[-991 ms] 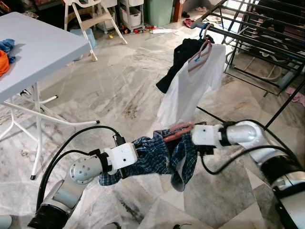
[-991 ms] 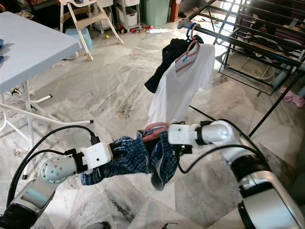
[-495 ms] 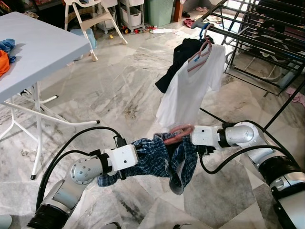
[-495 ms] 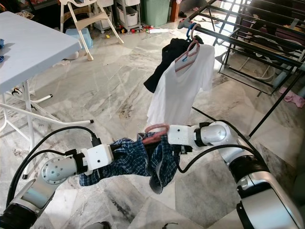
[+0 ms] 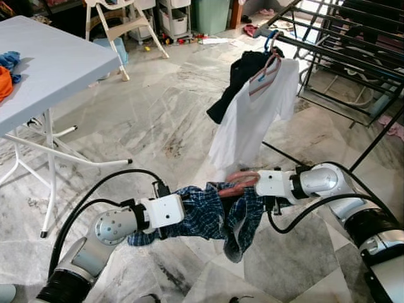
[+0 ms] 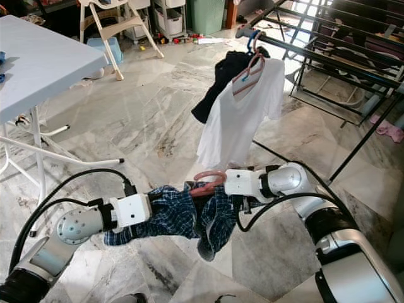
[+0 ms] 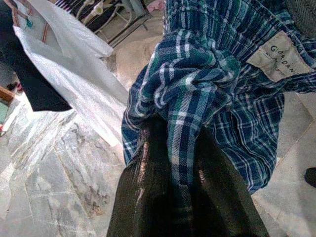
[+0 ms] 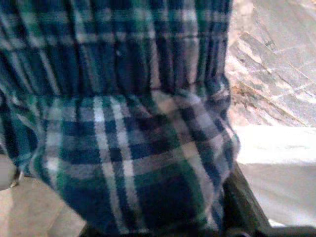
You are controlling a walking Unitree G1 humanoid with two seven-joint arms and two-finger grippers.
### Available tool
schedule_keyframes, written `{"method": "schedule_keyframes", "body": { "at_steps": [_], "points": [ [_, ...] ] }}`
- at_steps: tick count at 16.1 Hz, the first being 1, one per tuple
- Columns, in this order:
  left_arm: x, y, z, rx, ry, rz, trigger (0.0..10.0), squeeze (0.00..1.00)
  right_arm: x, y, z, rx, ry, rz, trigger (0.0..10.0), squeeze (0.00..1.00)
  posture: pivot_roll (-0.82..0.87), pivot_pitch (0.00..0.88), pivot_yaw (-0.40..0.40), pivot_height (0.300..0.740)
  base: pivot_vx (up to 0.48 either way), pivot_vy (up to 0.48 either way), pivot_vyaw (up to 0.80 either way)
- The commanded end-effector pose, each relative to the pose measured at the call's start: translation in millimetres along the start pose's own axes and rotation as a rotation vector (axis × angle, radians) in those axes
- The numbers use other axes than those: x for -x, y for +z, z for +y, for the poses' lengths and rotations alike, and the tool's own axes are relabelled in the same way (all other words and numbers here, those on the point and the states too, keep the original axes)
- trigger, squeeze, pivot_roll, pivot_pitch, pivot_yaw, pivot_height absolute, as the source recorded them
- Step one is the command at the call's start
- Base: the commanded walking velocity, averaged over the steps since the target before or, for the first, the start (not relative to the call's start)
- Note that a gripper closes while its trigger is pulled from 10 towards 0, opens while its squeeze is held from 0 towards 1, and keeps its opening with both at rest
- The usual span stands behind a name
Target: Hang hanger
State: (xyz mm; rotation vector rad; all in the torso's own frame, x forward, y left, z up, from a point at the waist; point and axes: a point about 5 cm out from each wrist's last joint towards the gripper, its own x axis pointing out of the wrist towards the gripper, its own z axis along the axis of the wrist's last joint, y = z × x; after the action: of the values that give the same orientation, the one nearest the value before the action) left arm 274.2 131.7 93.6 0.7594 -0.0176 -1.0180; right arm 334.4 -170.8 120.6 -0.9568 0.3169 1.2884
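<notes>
A blue-green plaid garment (image 5: pixel 211 214) hangs between my two grippers, low over the marble floor. A pink hanger (image 5: pixel 238 180) pokes up out of its top edge. My left gripper (image 7: pixel 170 163) is shut on a bunched fold of the plaid cloth; from the head it sits at the garment's left end (image 5: pixel 188 218). My right gripper (image 5: pixel 247 192) meets the garment from the right, at the hanger, and holds it up. Its fingers are buried in the cloth; one dark finger (image 8: pixel 243 205) shows under the plaid.
A black drying rack (image 5: pixel 344 53) stands at the back right, with a white T-shirt (image 5: pixel 252 120) on a pink hanger and a black garment (image 5: pixel 243 72) at its near end. One rack leg (image 5: pixel 377 137) slants down near my right arm. A white folding table (image 5: pixel 50 66) is on the left.
My right gripper, the hanger and the plaid garment have sunk slightly and drifted a little right. The left gripper followed, still gripping the cloth.
</notes>
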Motion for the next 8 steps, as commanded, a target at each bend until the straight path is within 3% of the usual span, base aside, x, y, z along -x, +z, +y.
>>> {"method": "schedule_keyframes", "body": {
  "at_steps": [1, 6, 8],
  "points": [
    [-2.0, 6.2, 8.6, -0.035, 0.021, -0.021, 0.0, 0.00, -4.1, 6.9, 0.7, 0.008, 0.009, -0.039, 0.0, 0.00, -0.05, 0.111, 0.008, 0.740, 0.000, 0.000, 0.00],
    [-3.8, 5.4, 12.1, -0.041, 0.039, -0.017, 0.0, 0.00, -6.3, 6.9, 3.7, -0.002, 0.013, -0.054, 0.0, 0.00, -0.05, 0.114, 0.005, 0.740, 0.000, 0.000, 0.00],
    [-4.7, 1.3, 34.1, -0.114, 0.209, 0.029, 0.0, 0.00, -6.5, 9.9, -8.1, 0.019, -0.156, -0.075, 0.0, 0.00, -0.05, 0.115, 0.007, 0.740, 0.000, 0.000, 0.00]
  ]
}}
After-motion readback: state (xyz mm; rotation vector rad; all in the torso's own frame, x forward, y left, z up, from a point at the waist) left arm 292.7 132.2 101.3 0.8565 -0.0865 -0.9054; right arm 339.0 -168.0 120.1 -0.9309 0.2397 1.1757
